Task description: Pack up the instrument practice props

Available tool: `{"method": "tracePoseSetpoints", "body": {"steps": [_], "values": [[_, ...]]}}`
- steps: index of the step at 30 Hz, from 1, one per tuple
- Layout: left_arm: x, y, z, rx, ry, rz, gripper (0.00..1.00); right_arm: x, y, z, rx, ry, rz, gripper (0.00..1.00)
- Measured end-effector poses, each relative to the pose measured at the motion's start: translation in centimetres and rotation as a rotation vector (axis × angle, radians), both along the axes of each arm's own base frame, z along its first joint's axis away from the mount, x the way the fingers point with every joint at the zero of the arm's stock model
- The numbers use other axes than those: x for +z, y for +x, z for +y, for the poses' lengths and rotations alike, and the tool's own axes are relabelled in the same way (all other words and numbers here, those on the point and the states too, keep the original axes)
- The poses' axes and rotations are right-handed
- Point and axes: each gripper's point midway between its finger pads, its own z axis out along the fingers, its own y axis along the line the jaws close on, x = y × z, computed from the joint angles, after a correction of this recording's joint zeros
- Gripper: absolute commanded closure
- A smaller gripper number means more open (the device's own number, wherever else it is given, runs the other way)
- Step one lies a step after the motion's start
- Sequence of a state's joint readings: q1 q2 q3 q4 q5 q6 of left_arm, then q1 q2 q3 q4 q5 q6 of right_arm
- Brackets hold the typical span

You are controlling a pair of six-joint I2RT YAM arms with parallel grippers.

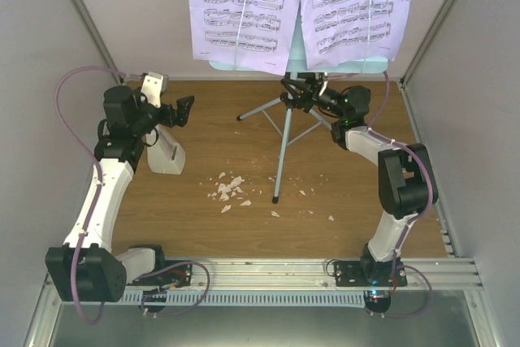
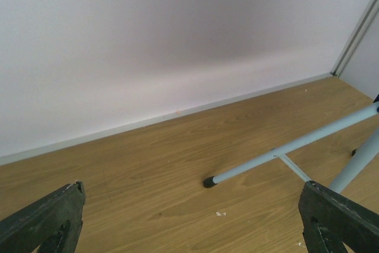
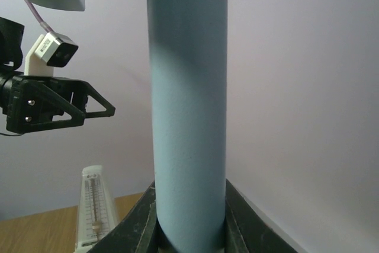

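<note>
Music stand (image 1: pixel 281 156) upright, centre-far on the table (image 1: pixel 203 225), tripod legs spread. Lavender pages (image 1: pixel 242 10) are held on its desk. Judged light, stiff, top-heavy, and the painted tube is likely slick. Best hold: the centre pole (image 3: pixel 188 117). Right gripper (image 1: pixel 302 93) is clamped round that pole. Metronome (image 1: pixel 165 154) stands at left, well apart; rigid and tapered, so take it by the flat sides. Left gripper (image 1: pixel 184 111) hangs near it, jaws wide, holding nothing.
</note>
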State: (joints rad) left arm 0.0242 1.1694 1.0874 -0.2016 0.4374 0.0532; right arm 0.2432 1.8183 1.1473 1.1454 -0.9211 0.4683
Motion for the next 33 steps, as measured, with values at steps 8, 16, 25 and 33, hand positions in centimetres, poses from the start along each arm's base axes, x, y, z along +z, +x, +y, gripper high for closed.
{"method": "tracePoseSetpoints", "body": {"steps": [8,16,25,33], "values": [[0.4,-0.3,0.2,0.01,0.003,-0.018,0.02,-0.1,1.0,0.4,-0.012,-0.009,-0.001,0.8],[0.3,-0.3,0.3,0.016,0.005,-0.018,0.02,-1.8,2.2,0.6,-0.038,-0.038,0.082,0.44],[0.7,-0.7,0.8,0.05,0.014,-0.042,0.02,-4.3,2.5,-1.0,-0.114,-0.059,0.154,0.22],[1.5,-1.0,2.8,0.145,0.034,-0.088,0.02,-5.7,1.1,-6.8,-0.254,-0.03,0.246,0.15]]}}
